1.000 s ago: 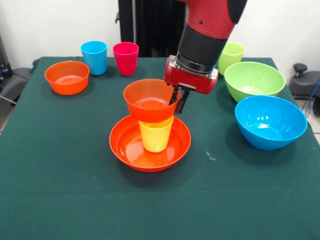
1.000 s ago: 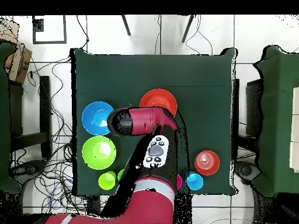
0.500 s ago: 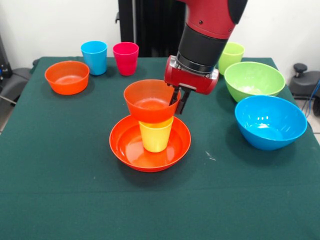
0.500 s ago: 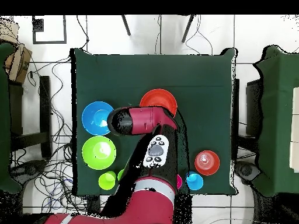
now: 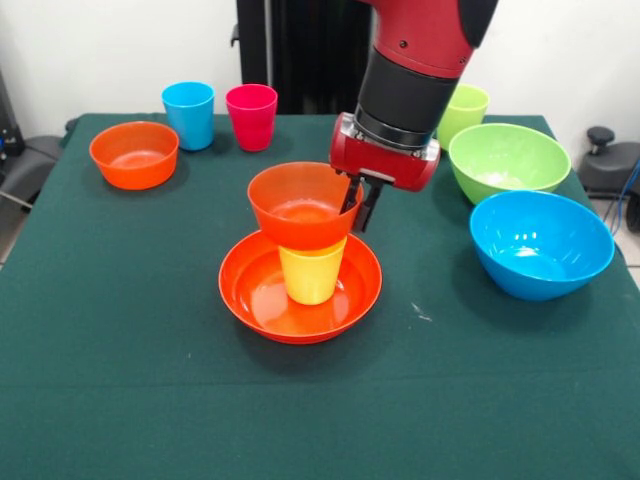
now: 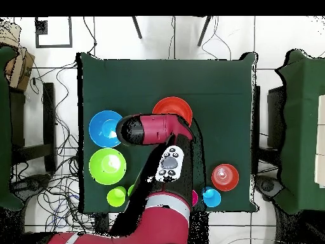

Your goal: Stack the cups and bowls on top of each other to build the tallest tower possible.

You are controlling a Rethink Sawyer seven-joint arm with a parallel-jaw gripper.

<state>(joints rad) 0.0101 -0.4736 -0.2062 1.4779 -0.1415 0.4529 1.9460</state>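
Front view: the tower stands near the middle of the table [image 5: 120, 400]. A wide orange bowl [image 5: 262, 300] forms the base, a yellow cup [image 5: 312, 275] stands upright in it, and a small orange bowl [image 5: 300, 203] is held just over the cup. The gripper [image 5: 360, 203] straddles this bowl's rim, one finger on each side; the jaws pinch the rim. Toward the far edge stand a second small orange bowl [image 5: 134, 153], a blue cup [image 5: 188, 114], a pink cup [image 5: 251, 116] and a green cup [image 5: 462, 108]. Along one side edge sit a green bowl [image 5: 508, 160] and a blue bowl [image 5: 541, 243].
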